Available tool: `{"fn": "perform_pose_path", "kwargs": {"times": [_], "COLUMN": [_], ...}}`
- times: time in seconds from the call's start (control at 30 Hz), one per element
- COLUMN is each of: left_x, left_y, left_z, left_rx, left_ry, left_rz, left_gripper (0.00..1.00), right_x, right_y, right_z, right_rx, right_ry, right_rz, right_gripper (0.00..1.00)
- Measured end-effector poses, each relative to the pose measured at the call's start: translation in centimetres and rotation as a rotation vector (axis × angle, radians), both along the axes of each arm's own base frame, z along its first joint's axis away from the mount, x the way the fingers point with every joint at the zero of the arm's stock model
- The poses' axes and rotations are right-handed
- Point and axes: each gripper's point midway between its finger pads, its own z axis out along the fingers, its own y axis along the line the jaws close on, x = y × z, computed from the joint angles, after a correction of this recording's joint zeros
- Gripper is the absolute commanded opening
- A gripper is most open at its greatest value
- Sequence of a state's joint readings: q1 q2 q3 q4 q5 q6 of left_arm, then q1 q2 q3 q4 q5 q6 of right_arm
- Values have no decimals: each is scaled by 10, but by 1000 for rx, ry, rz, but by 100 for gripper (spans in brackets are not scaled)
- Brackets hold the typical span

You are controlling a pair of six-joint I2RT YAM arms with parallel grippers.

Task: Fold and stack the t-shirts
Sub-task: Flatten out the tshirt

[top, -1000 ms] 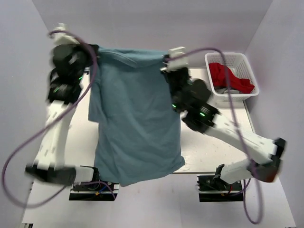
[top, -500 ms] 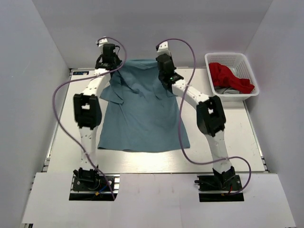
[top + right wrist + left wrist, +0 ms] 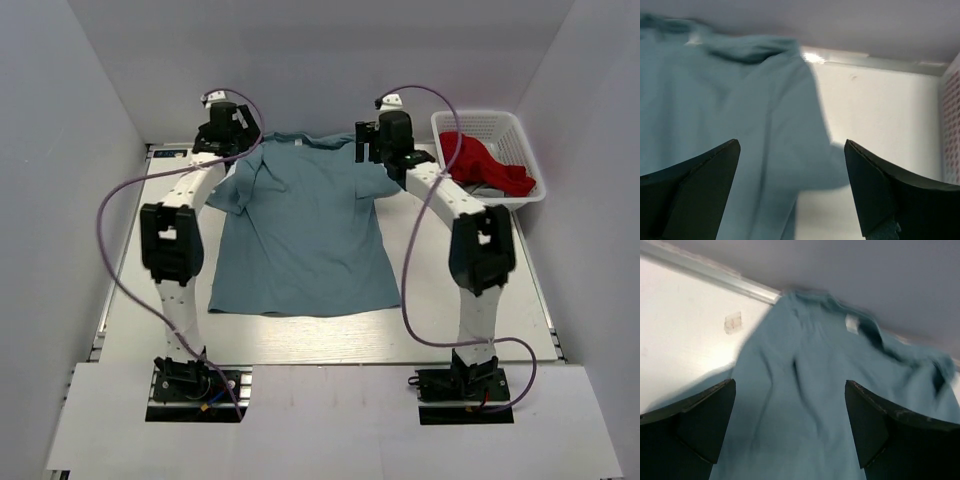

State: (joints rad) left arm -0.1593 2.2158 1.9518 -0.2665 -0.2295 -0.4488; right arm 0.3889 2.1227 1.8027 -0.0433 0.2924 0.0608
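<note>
One grey-blue t-shirt [image 3: 300, 240] lies spread flat on the white table [image 3: 470, 300], collar toward the back wall and hem toward the arms. My left gripper [image 3: 230, 128] hovers over its left shoulder, open, with only cloth below the fingers. The left wrist view shows the t-shirt [image 3: 805, 365], its collar and white tag ahead of the left gripper [image 3: 790, 382]. My right gripper [image 3: 385, 140] is over the right shoulder and sleeve, also open. In the right wrist view the t-shirt's sleeve [image 3: 730, 100] lies under the right gripper [image 3: 792, 142]. Neither gripper holds anything.
A white lattice basket [image 3: 520, 135] stands at the back right of the table with a red garment [image 3: 480, 160] in it. Grey walls close in the back and both sides. Purple cables loop from both arms.
A second ago both grippers held the shirt up by its shoulders. They carried it to the back of the table, laid it flat, then opened and let go.
</note>
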Motion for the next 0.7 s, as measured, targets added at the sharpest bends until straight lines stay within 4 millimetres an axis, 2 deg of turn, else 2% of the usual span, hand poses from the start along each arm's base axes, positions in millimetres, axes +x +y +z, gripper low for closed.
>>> {"fn": "perform_pose_path", "kwargs": {"times": [0.13,0.2,0.23,0.3,0.4,0.5,0.57,0.63,0.7], "left_x": [-73,-107,-123,-150,-186,-222,-242,-258,-263], "left_y": [-14,-23,-28,-35,-42,-37,-31,-27,-26], "left_z": [41,46,41,18,-45,-101,-123,-138,-138], "left_rx": [-68,-100,-115,-133,-136,-126,-123,-125,-137], "left_ry": [-1,4,16,67,224,393,464,510,500], "left_rz": [-79,-120,-139,-163,-174,-144,-122,-101,-88], "left_gripper": [100,100,100,100,100,100,100,100,100], "right_x": [-82,-119,-136,-169,-215,-259,-284,-303,-315], "right_y": [19,29,32,39,41,35,29,22,16], "right_z": [34,41,37,17,-39,-93,-116,-129,-134], "right_rx": [148,215,236,277,301,298,296,300,314], "right_ry": [62,85,109,184,348,513,594,643,661], "right_rz": [134,206,237,285,310,304,291,270,250], "right_gripper": [90,90,90,90,90,90,90,90,90]}}
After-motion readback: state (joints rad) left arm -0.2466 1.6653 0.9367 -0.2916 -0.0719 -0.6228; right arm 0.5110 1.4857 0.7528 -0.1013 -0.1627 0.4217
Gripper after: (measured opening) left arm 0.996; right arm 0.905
